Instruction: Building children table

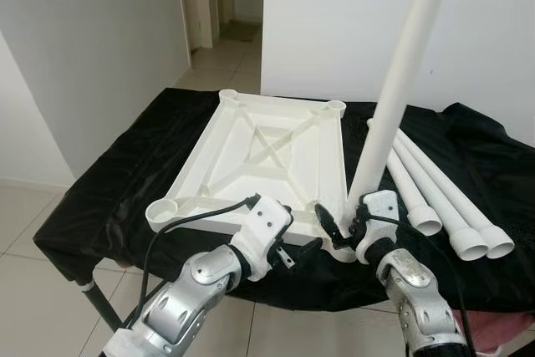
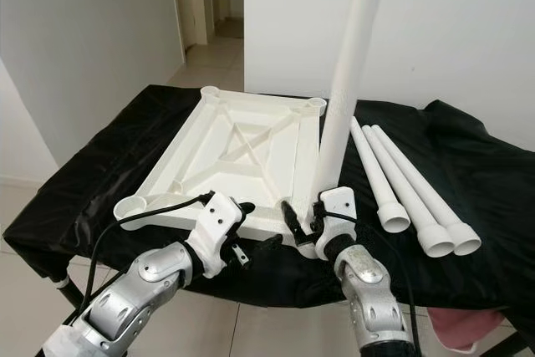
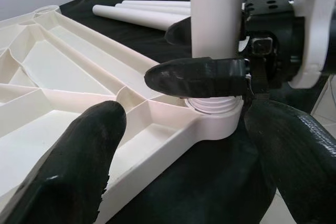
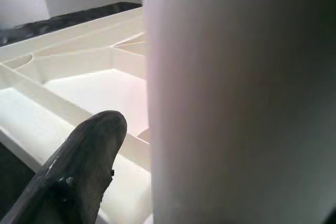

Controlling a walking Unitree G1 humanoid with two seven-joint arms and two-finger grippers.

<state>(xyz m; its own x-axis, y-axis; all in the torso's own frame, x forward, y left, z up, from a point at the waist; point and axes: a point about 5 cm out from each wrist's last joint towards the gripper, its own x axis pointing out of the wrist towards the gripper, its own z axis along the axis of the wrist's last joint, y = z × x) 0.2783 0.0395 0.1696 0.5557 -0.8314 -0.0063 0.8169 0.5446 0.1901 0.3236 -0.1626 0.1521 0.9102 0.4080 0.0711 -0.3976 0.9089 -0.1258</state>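
Black cloth: drapes the work table across the middle of the head views, hanging over its near edge.
Tabletop: white plastic children's table top, lying underside up at centre frame, its crossed ribs showing and a round socket at each corner.
Upright leg: long white tube rising from the tabletop's near right corner toward the upper right of the frame, leaning slightly right; in the left wrist view its threaded foot sits in the corner socket.
Spare legs: three white tubes lying side by side on the cloth at right of centre, beside the tabletop, open ends toward the camera.
Right gripper: low and right of centre, jaws open around the upright leg just above the socket; one black finger crosses the front of the tube.
Left gripper: low centre, just left of that corner, jaws spread with nothing between them; one finger hovers over the tabletop's rim.
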